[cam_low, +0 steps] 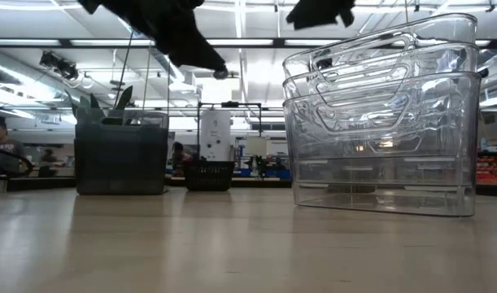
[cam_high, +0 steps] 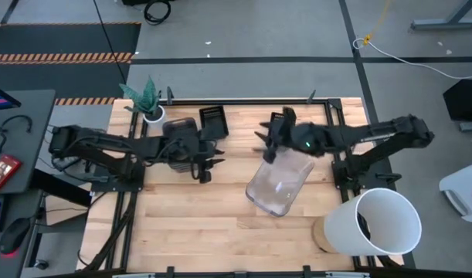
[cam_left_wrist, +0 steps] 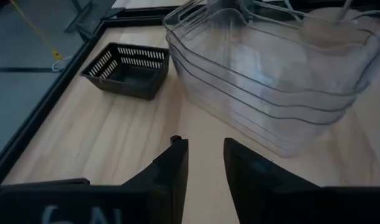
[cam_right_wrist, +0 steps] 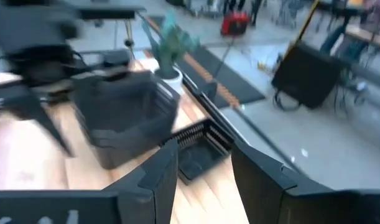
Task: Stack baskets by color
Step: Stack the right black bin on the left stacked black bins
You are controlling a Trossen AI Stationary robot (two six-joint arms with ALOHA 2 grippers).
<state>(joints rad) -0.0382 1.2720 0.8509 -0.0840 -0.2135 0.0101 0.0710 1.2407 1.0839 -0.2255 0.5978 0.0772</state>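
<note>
Three clear baskets (cam_high: 280, 184) sit nested in one stack, bottom down on the table right of centre, also in the low view (cam_low: 386, 122). Smoky grey baskets (cam_high: 180, 131) stand at the far left, partly under my left arm. A small black slotted basket (cam_high: 213, 122) rests beside them near the far edge. My left gripper (cam_left_wrist: 205, 144) hovers open above the table between the grey baskets and the clear stack (cam_left_wrist: 270, 74), with nothing between its fingers. My right gripper (cam_right_wrist: 202, 149) hangs open above the clear stack's far end, pointing toward the grey baskets (cam_right_wrist: 124, 121).
A big white round bucket (cam_high: 382, 224) stands at the near right corner. A small white pot with a green plant (cam_high: 149, 104) sits at the far left corner. Bare wood lies along the near side of the table (cam_high: 197, 232).
</note>
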